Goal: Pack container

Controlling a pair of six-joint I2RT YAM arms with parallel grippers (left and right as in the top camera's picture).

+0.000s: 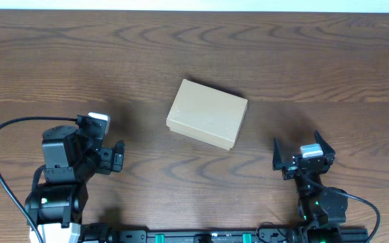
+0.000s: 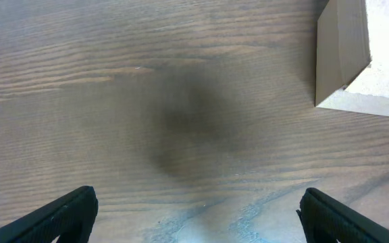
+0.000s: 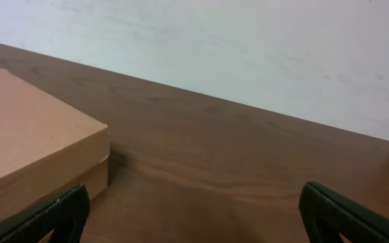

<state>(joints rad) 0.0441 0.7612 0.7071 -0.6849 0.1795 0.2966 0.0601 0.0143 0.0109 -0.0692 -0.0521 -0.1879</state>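
Note:
The container is a plain tan cardboard box lying shut and turned a little askew at the middle of the wooden table. One corner of it shows at the top right of the left wrist view and its side at the left of the right wrist view. My left gripper is open and empty, near the front left, well apart from the box. My right gripper is open and empty at the front right, also apart from the box. Both hold nothing between the fingers in the left wrist view and the right wrist view.
The dark wooden table spreads all round the box. A pale wall rises behind the table's far edge. A black cable loops round the left arm's base, and a rail runs along the front edge.

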